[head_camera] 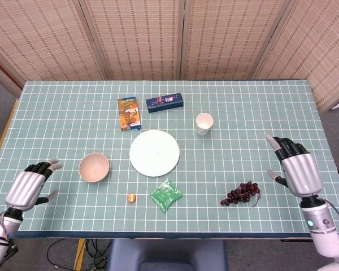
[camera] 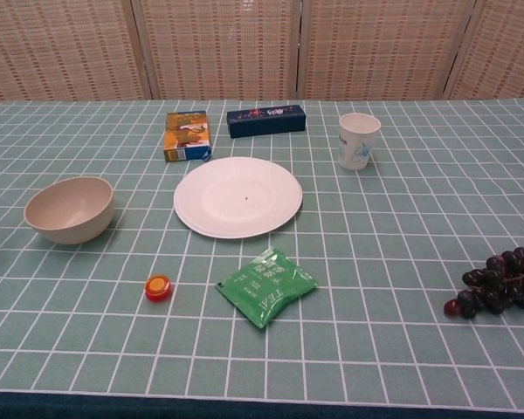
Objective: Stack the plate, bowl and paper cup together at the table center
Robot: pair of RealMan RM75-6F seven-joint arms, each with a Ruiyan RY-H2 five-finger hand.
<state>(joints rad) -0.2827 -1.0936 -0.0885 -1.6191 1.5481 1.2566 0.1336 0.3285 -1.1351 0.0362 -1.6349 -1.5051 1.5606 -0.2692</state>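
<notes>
While the left robot hand (head_camera: pixel 27 187) hangs over the desk's (head_camera: pixel 73 107) near left edge, fingers loosely spread and holding nothing, the stuff on the green grid-pattern cloth is all sitting apart. Closest to that hand is the bowl (head_camera: pixel 94 167), a smooth beige round one, upright, just to its right but not touching. Behind and to the right there's a small orange cardboard box (head_camera: pixel 129 113), and near the front a tiny red-and-yellow cap (head_camera: pixel 131 197).

Dead center-ish sits the plate (head_camera: pixel 154 153), flat, white, matte, nothing on it. Behind it is a long dark blue box (head_camera: pixel 164 102); in front, a crinkly green foil packet (head_camera: pixel 166 195) lying flat.

The paper cup (head_camera: pixel 204 123) is white with a faint blue print, upright, back-right of the plate and well apart from both hands. Further right, a bunch of dark red grapes (head_camera: pixel 240 193) lies near the front edge.

The right robot hand (head_camera: pixel 295 169) hovers at the right side, fingers spread wide, holding nothing, with the grapes just to its left. Neither hand shows in the chest view.
</notes>
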